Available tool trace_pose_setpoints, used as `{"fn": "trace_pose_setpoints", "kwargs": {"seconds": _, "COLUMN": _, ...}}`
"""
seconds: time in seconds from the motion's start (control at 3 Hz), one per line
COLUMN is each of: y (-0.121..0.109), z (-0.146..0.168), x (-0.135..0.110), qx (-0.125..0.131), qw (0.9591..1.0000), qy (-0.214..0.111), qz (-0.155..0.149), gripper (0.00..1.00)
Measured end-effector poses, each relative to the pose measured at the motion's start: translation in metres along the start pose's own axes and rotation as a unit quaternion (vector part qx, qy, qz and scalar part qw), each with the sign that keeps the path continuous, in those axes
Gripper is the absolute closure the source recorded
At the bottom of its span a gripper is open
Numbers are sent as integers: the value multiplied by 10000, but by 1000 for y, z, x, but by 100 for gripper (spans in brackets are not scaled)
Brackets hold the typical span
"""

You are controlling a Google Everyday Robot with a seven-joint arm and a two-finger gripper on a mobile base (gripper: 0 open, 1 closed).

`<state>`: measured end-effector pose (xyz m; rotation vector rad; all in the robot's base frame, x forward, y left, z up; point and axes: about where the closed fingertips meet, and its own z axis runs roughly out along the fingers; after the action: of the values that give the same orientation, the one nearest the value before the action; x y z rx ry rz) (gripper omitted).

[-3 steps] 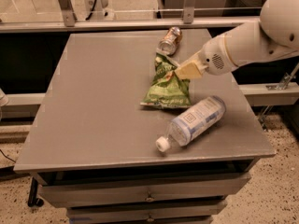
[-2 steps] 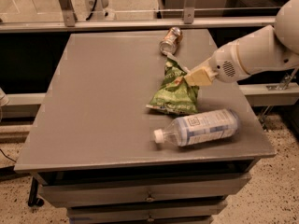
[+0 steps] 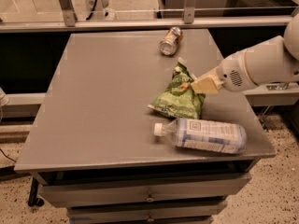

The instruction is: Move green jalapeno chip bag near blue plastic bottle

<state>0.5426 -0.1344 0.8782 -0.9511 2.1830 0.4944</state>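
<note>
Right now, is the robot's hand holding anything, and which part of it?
No: the gripper is open beside the green jalapeno chip bag, by its right edge, near the top.

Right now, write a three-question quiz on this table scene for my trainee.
1. Fill in: the can lies near the table's ____ edge, as the camera sees it.
2. True or false: the blue plastic bottle stands upright.
3. Choose: the end effector is at A) the can, B) the upper right side of the green jalapeno chip bag, C) the bottle's cap.

Key: 1 far. 2 false, it lies on its side. 3 B.
</note>
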Motion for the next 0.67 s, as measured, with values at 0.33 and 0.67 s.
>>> {"fn": "trace_pose_setpoints", "kwargs": {"seconds": 0.33, "y": 1, "z": -1, "x": 6, "qx": 39, "qw": 10000, "qy": 6, "qz": 77, "gripper": 18}}
{"fn": "trace_pose_setpoints", "kwargs": {"seconds": 0.67, "y": 2, "z": 0, "x": 9, "qx": 80, "qw": 9999, "qy": -11, "qz": 117, "gripper": 0}}
